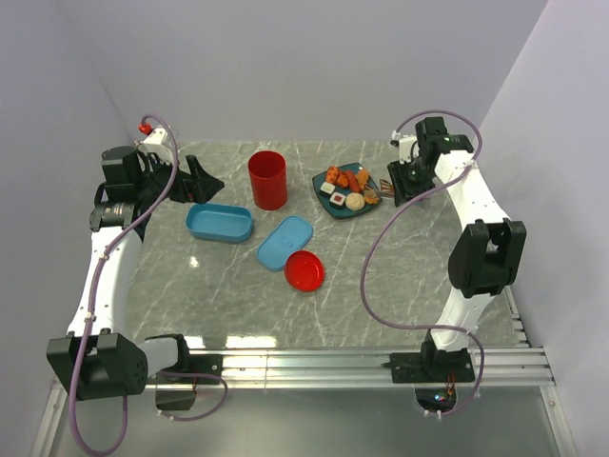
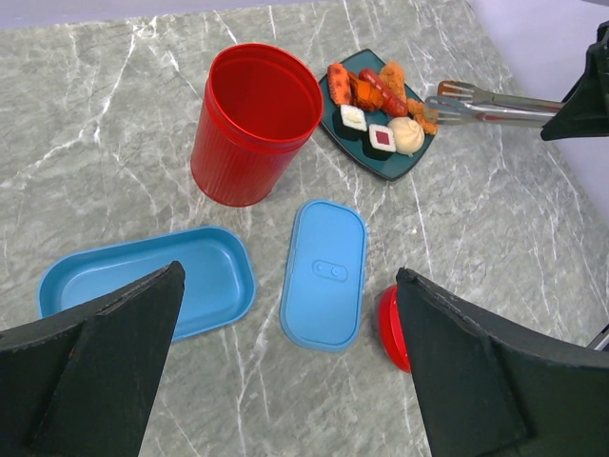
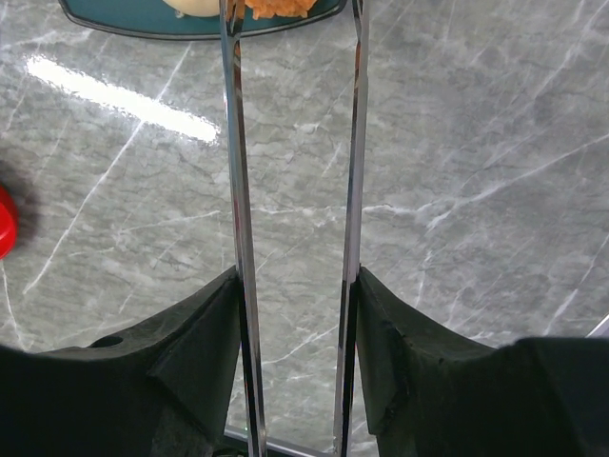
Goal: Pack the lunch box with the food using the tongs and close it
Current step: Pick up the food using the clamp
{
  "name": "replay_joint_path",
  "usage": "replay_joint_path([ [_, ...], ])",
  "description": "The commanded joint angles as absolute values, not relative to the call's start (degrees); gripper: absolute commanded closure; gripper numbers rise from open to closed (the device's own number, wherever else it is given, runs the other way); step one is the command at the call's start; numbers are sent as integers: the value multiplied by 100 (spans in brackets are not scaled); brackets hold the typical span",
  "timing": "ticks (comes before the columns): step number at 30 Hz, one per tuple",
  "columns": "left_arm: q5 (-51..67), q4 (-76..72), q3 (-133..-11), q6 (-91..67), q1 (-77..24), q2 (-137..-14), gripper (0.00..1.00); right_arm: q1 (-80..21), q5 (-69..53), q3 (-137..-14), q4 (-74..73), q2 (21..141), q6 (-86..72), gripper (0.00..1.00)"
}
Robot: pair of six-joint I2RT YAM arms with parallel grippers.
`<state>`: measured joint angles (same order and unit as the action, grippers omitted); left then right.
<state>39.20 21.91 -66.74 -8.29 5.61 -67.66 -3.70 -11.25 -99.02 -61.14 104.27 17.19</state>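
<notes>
Standing between box (image 1: 219, 222) and plate (image 1: 332, 206), red cup (image 1: 267, 179)

On the counter (image 1: 409, 286), seen from above, the lid (image 1: 284, 242) lies near the middle. The lunch box (image 1: 219, 223) sits uncovered at the lid's 10 o'clock. The cup (image 1: 267, 179) stands upright at 12, and the plate (image 1: 350, 211) lies at 2 with the food (image 1: 344, 187) on it. A small round dish (image 1: 304, 271) lies at the lid's 5 o'clock, perhaps touching it. The tongs (image 1: 385, 190) reach in from the plate's 3 o'clock, tips over its rim. Their arms run between the fingers (image 3: 205, 343) of the right gripper (image 3: 295, 286).
</notes>
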Motion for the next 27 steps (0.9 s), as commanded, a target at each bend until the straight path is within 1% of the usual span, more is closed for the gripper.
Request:
replay_joint_path([
  [1,3990,2083,-6636,-721,580,-6662,1,-343,-1160,-10125,-6161,10503,1643,46],
  [23,4034,1986,-6644,-800,571,-6812,1,-343,-1310,-10099,-6249,10687,1617,45],
  [27,4025,1977,-6645,-791,580,-6820,1,-343,-1327,-10142,-6231,10687,1565,48],
])
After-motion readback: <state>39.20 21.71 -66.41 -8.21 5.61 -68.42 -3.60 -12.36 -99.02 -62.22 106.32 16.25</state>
